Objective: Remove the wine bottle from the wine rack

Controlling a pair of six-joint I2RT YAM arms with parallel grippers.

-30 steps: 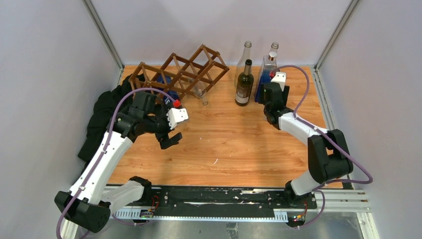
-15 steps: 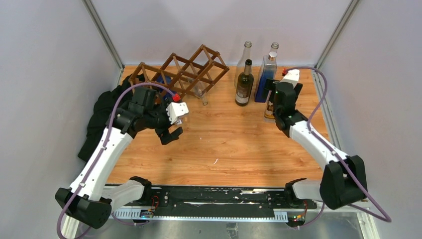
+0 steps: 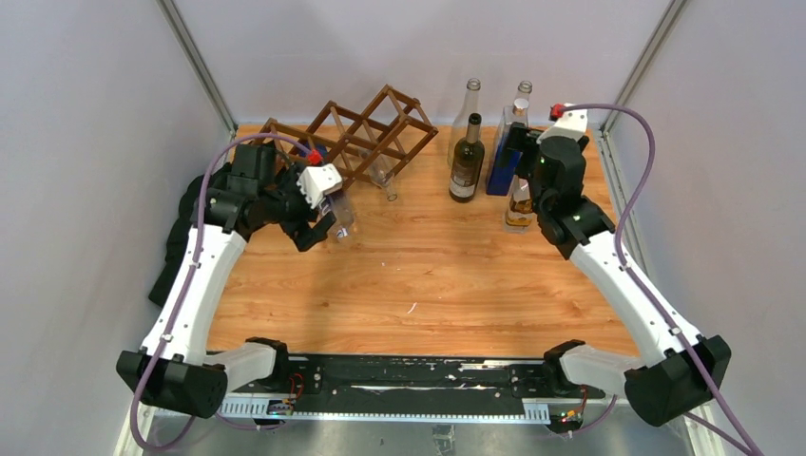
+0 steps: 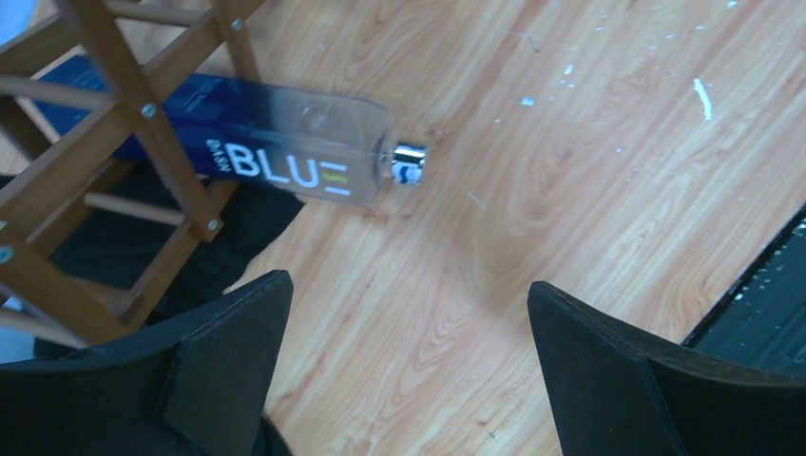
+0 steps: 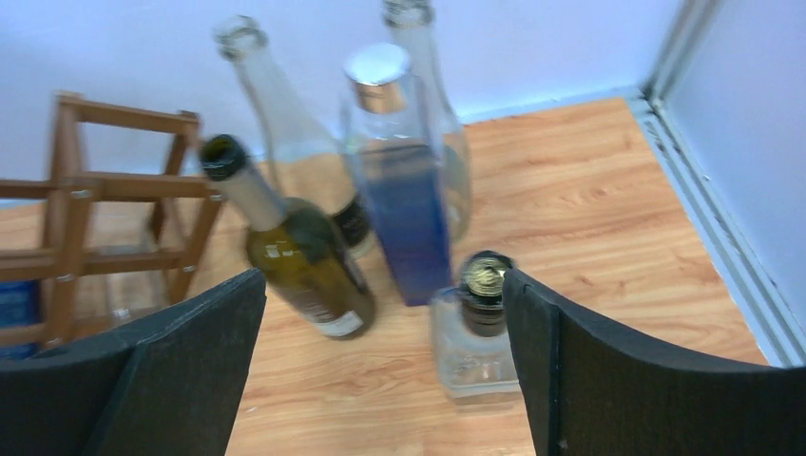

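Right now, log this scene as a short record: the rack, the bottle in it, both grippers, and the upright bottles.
wine rack: back left of the table
blue bottle: lying in the rack, capped neck poking out
left gripper: open, above the bottle's neck end, not touching
right gripper: open, holding nothing
upright bottles: dark green bottle, blue square bottle, small clear bottle

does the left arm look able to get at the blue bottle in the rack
likely yes: the blue bottle pokes cap-first out of the wine rack over bare table, ahead of the open left fingers; bars cross only its far part
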